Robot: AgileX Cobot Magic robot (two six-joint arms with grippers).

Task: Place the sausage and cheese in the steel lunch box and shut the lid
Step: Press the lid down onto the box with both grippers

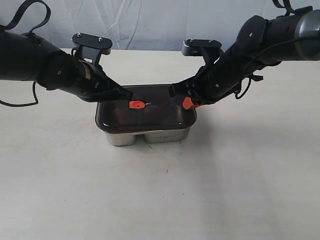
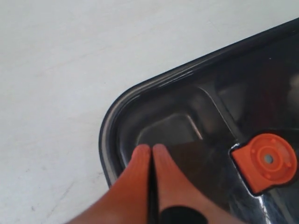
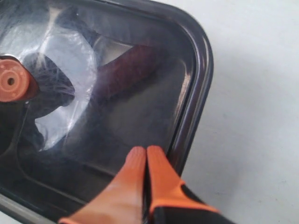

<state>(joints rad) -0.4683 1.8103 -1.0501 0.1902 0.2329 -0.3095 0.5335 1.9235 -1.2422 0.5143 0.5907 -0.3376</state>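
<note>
Item: the steel lunch box (image 1: 150,136), shiny, with two compartments, stood at the middle of the pale tabletop (image 1: 70,190). Cover: the lid (image 1: 117,119), dark and translucent, lay over the box on every visible side; whether its seal was fully seated could not be told. Fitting: an orange valve tab (image 1: 136,104) near the lid's centre. Contents: the sausage (image 3: 133,70) showed as a dull red shape through the lid in the right half; the cheese could not be made out under the dark plastic. Left claw (image 2: 152,156): fingers pressed together, pinching nothing, tips over the lid's left half just inside the rim. Right claw (image 3: 145,157): likewise pressed together and empty, tips just inside the right rim. Contact with the lid could not be confirmed for either. Handling notes, as judgement: lid probably stiff but glossy, so fingertips may slide; box probably light and apt to skid or tip under a one-sided push. Best pressed straight down near the rim at both ends together, clear of the valve tab.
</note>
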